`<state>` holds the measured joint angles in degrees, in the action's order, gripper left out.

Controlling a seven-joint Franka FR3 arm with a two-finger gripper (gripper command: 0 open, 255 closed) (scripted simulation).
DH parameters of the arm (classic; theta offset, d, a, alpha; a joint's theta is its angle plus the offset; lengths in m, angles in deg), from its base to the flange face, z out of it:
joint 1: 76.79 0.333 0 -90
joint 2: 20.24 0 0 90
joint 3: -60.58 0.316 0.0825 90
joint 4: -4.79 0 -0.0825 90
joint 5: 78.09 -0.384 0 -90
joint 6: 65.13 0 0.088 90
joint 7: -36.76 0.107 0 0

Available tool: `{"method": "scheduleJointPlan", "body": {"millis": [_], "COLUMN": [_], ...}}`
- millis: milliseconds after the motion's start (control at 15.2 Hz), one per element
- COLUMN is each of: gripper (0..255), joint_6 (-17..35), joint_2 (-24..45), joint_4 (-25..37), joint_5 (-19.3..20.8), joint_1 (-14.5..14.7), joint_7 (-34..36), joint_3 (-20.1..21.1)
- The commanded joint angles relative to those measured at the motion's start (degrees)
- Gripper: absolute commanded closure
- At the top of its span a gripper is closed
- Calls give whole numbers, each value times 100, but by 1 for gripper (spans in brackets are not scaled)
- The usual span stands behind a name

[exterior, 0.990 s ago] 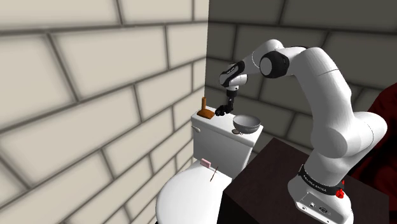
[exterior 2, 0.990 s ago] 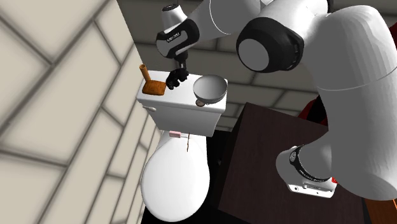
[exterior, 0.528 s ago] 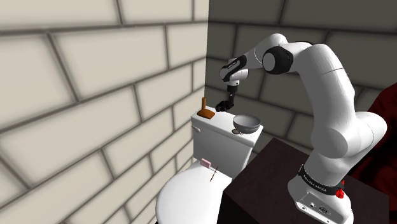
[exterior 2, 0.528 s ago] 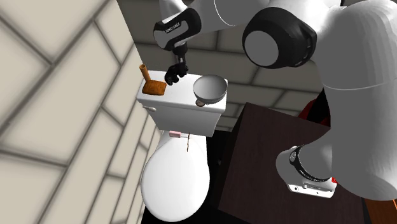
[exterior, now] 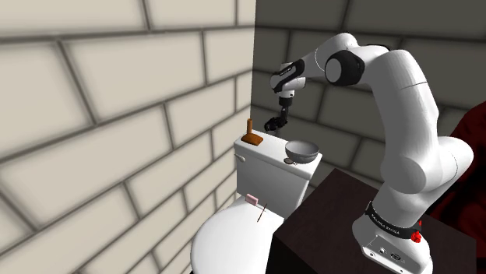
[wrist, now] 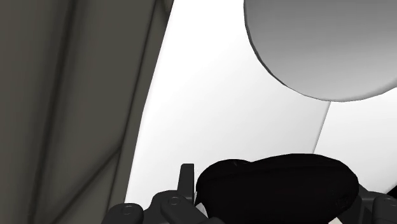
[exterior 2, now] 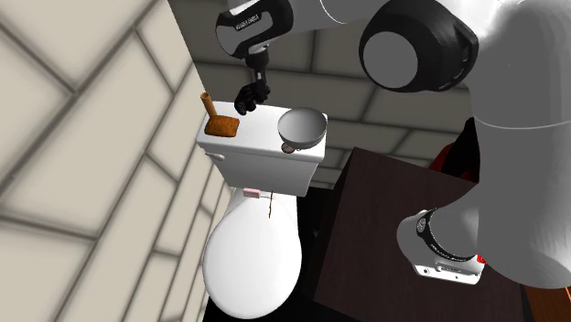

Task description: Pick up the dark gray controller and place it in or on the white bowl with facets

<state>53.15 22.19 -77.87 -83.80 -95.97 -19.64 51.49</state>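
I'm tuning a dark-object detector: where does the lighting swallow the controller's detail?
Shoulder view: the back wall lies in shade, so the black controller barely stands out. Wrist view: the controller is a flat black mass, no shading, while the bowl shows a soft grey gradient.

The bowl (exterior: 301,149) and brush (exterior: 251,139) stand apart on the tank lid (exterior: 270,151).

A home bathroom — a white toilet (exterior: 232,240) with its lid down and a tank (exterior: 269,175) behind, set against walls (exterior: 117,117) of large pale tiles with dark joints.
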Motion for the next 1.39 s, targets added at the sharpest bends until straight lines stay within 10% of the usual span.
{"method": "scheduleJointPlan", "body": {"millis": [0, 264, 1320], "gripper": [255, 255, 255], "joint_6": [-103, -300, 1535], "joint_2": [-78, -224, -2885], "joint_4": [28, 80, -4382], "joint_5": [10, 31, 408], "joint_1": [-2, 6, -273], "joint_7": [-3, 5, -780], "joint_3": [-9, -24, -506]}}
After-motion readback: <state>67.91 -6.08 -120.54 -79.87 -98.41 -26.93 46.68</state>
